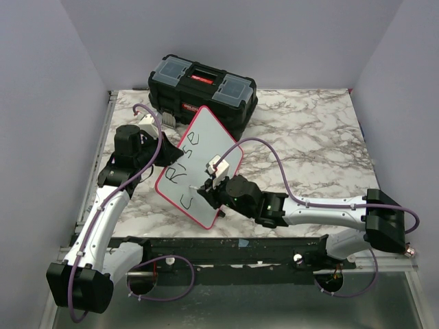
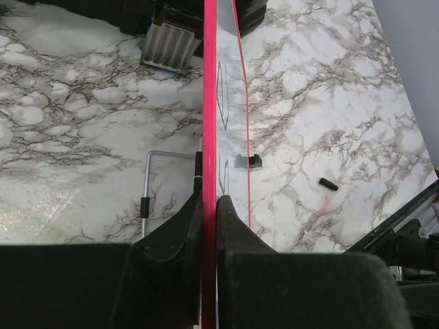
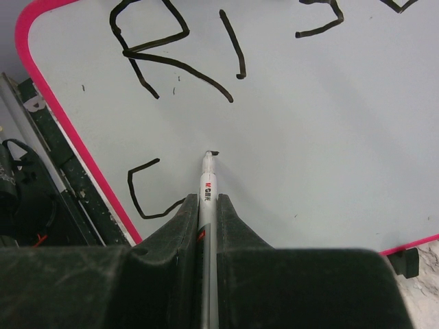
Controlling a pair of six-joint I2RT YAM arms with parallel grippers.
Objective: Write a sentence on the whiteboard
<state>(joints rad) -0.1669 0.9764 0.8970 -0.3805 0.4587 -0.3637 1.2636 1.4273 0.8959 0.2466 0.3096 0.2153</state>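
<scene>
The whiteboard [image 1: 206, 147] stands tilted on its lower edge, white face with a pink rim. My left gripper [image 1: 167, 152] is shut on its left edge; in the left wrist view the rim [image 2: 209, 103] runs edge-on between the pads of the left gripper [image 2: 209, 205]. The sentence [image 1: 184, 154] reads "RISE" with a "C" [image 1: 185, 200] below it. My right gripper [image 3: 208, 202] is shut on a silver marker [image 3: 208, 179], whose tip rests against the white face [image 3: 309, 137] just right of the "C" [image 3: 140, 195]. From above, the right gripper [image 1: 209, 185] sits at the board's lower middle.
A black toolbox [image 1: 202, 86] with red labels stands behind the board at the back of the marble table [image 1: 309, 137]. A small black marker cap [image 2: 328, 184] lies on the marble to the board's right. A thin metal wire frame [image 2: 147, 185] lies to its left.
</scene>
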